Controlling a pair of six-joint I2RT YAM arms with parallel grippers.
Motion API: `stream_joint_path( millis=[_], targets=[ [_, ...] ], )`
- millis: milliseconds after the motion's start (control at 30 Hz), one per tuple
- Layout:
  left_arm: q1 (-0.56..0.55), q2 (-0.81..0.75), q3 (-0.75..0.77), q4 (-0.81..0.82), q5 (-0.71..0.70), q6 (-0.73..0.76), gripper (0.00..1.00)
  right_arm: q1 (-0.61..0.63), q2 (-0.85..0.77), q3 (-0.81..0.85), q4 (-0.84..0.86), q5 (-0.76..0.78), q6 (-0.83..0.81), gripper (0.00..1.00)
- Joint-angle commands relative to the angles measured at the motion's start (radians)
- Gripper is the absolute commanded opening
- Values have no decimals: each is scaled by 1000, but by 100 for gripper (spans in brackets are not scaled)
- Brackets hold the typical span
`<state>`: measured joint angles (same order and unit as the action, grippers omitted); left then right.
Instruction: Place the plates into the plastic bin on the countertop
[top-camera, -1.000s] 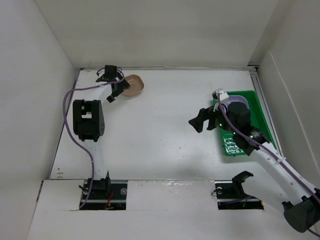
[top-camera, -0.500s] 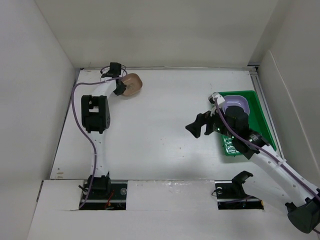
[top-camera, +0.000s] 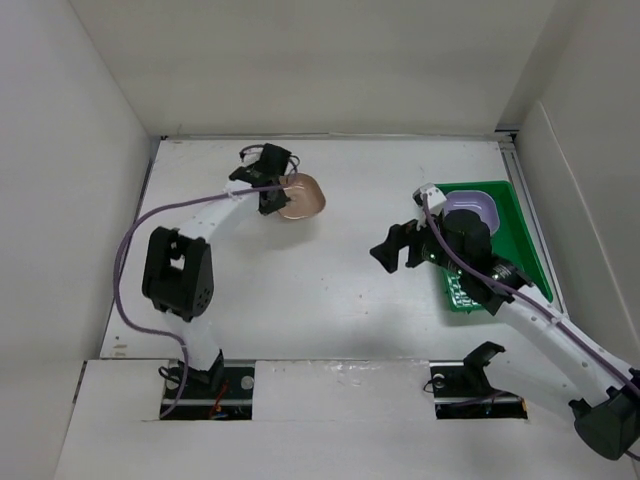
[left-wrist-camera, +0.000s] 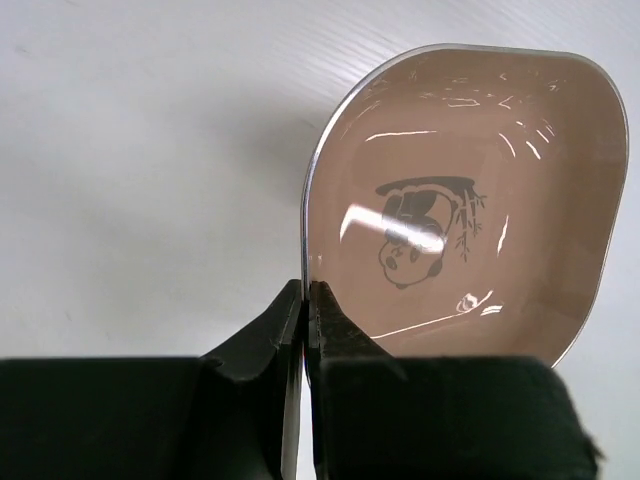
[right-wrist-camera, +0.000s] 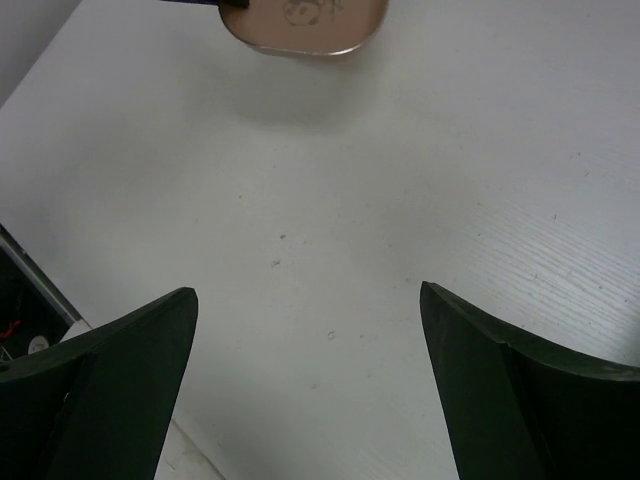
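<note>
A tan-brown rounded-square plate (top-camera: 300, 196) with a panda print hangs above the white countertop (top-camera: 330, 280) at the back left. My left gripper (top-camera: 271, 193) is shut on its rim; in the left wrist view the plate (left-wrist-camera: 470, 210) faces the camera, pinched between the fingertips (left-wrist-camera: 305, 295). The tan plate (right-wrist-camera: 305, 25) also shows at the top of the right wrist view. My right gripper (top-camera: 392, 250) stands open over bare countertop, just left of the green plastic bin (top-camera: 520, 215). A lavender plate (top-camera: 470, 208) lies in the bin's far end, partly hidden by the right arm.
White walls (top-camera: 80, 170) close in the countertop on the left, back and right. The arm bases (top-camera: 205, 380) sit at the near edge. The right arm (top-camera: 530, 320) crosses over the bin's near half.
My left gripper has shut on the tan plate's rim, lifted it and carried it to the right. The right gripper has barely moved.
</note>
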<state>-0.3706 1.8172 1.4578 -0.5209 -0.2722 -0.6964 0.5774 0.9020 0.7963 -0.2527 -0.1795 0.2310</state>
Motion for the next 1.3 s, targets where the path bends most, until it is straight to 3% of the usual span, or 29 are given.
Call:
stream_joint_path(
  millis=[0,167,333,700,733,800,867,900,967,1000,1033,1067,1267],
  targets=[
    [-121,-146,-71,-25,-123,9,0,-13,26,72,69,20,-18,97],
    [-318,-248,-218,-25,-162,-55,0,-34,129,92,98,32,-18,99],
    [-514,-349,-274,-25,-281,-135,0,-44,254,67,167,23,5,97],
    [-539,-562,-404,150,-185,-117,0,-53,432,-15,345,-34,100,84],
    [-539,-578,-428,162,-174,-106,0,-53,433,-16,369,-47,113,78],
    [-539,-616,-438,185,-162,-95,0,-53,443,-25,392,-80,123,34],
    [-539,-647,-459,199,-162,-85,0,-53,434,-25,406,-92,148,0],
    [-539,-647,-459,199,-162,-84,3,-53,434,-25,406,-92,162,0],
    [-539,-661,-459,199,-171,-84,24,-53,411,-16,406,-66,175,0],
    [-539,-671,-459,199,-171,-75,42,-53,402,-16,406,-66,176,0],
    [-539,-683,-459,188,-194,-75,87,-63,388,-16,406,-57,176,0],
    [-539,-684,-459,174,-206,-84,99,-83,388,-5,392,-29,176,0],
    [-539,-694,-380,-22,-323,-112,100,-211,367,139,115,179,48,0]
  ],
)
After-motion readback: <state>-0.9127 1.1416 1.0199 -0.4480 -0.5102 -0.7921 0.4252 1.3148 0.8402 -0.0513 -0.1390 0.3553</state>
